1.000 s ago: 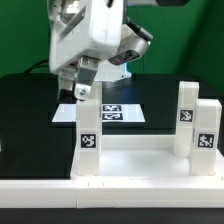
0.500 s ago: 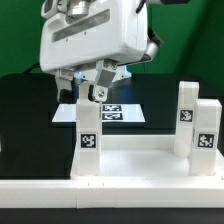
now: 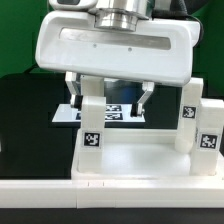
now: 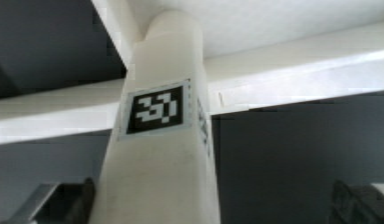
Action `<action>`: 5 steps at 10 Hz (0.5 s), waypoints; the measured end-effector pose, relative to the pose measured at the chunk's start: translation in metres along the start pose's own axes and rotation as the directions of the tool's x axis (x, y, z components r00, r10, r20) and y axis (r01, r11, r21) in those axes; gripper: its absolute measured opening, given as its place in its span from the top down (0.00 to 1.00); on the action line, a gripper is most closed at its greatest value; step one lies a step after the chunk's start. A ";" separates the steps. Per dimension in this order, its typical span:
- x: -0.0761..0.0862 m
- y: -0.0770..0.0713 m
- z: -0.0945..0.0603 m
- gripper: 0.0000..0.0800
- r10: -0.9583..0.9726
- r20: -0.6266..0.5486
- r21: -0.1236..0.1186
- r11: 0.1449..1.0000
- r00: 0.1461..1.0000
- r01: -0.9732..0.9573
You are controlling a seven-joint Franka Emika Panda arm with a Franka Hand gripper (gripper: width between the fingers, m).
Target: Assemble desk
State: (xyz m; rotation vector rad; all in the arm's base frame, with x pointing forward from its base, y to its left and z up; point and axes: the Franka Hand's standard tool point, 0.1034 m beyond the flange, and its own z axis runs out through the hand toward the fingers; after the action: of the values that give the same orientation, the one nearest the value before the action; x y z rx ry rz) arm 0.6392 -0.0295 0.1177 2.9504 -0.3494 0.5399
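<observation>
The white desk top (image 3: pixel 130 165) lies near the front, rim raised. A white block leg (image 3: pixel 92 130) with a square tag stands upright at its left corner in the exterior view. Two more tagged legs (image 3: pixel 188 112) (image 3: pixel 207 135) stand at its right side. My gripper (image 3: pixel 110 97) hangs just above and behind the left leg, jaws wide open and empty, one finger on each side of the leg's top. In the wrist view the leg (image 4: pixel 162 130) fills the middle, between my dark fingertips (image 4: pixel 64 205), right up against the left one. The top's rim (image 4: pixel 295 80) crosses behind it.
The marker board (image 3: pixel 112 113) lies flat on the black table behind the desk top, partly hidden by my fingers. A green wall stands at the back. A white ledge (image 3: pixel 40 195) runs along the front.
My hand has swung toward the exterior view's right and turned its broad face to the camera. It now sits over the left leg with the jaws spread around it.
</observation>
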 end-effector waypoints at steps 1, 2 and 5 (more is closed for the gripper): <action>-0.001 0.003 0.002 0.19 -0.019 0.004 -0.004 1.000 1.000 0.019; -0.001 0.004 0.002 0.19 -0.103 0.004 -0.007 0.995 0.995 0.103; -0.005 0.020 -0.015 0.19 -0.196 0.228 0.092 0.980 0.954 0.179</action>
State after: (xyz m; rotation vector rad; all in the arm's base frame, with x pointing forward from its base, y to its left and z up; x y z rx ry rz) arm 0.6244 -0.0455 0.1310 3.0772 -0.0694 0.1812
